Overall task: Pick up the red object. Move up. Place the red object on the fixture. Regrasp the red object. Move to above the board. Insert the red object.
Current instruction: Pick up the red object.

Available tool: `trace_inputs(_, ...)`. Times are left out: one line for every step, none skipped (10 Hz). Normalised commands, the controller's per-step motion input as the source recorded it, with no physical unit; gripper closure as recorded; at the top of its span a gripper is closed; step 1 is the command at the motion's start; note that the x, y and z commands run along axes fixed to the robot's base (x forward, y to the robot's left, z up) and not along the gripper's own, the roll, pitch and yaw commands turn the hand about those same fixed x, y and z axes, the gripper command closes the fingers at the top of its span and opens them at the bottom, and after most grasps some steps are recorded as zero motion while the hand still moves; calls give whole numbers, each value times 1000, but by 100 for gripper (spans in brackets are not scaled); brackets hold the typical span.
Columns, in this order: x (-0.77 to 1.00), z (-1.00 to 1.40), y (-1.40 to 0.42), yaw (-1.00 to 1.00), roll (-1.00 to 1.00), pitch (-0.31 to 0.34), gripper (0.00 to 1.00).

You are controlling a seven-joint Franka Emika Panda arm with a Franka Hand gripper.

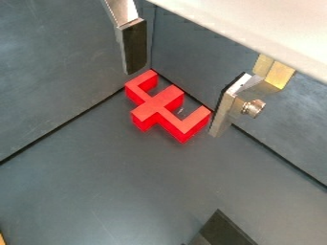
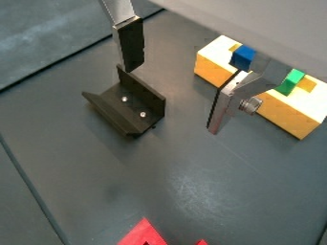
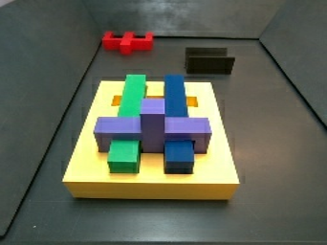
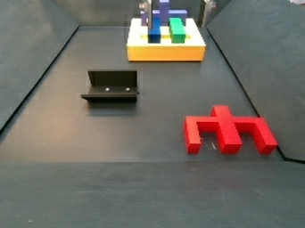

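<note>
In a wrist view the red object (image 1: 163, 105) lies flat on the dark floor near a wall, below the hand (image 1: 179, 78), whose silver fingers (image 1: 132, 46) stand wide apart and hold nothing. The fixture (image 2: 128, 105) stands empty, well apart from it. The yellow board (image 3: 153, 144) carries green, blue and purple blocks. By my judgement every step remains, starting with the pickup.

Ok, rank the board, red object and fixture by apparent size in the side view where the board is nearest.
1. the board
2. the fixture and the red object: near alike, both far back, so unranked.
The gripper is out of this view.
</note>
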Motion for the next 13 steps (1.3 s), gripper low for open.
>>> trace_inputs(0, -46, 0, 0, 0, -1, 0)
trace_inputs(-126, -189, 169, -29, 0, -1, 0)
trace_inputs(-231, -720, 306, -91, -40, -43, 0)
trace_inputs(-383, -906, 340, -71, -74, -144, 0)
trace_inputs(-369, -851, 271, -26, -110, -154, 0)
trace_inputs(-257, -626, 134, 0, -217, -179, 0)
trace_inputs(-246, -580, 94, 0, -231, -191, 0)
trace_inputs(-363, -486, 126, -66, -281, -227, 0)
trace_inputs(-386, -460, 269, -66, -289, -243, 0)
trace_inputs(-340, -591, 229, -63, -230, -201, 0)
trace_inputs(-340, -697, 306, -34, -181, -184, 0)
trace_inputs(-363, -691, 323, -34, -167, -201, 0)
trace_inputs(-91, -614, 89, 0, -116, -161, 0)
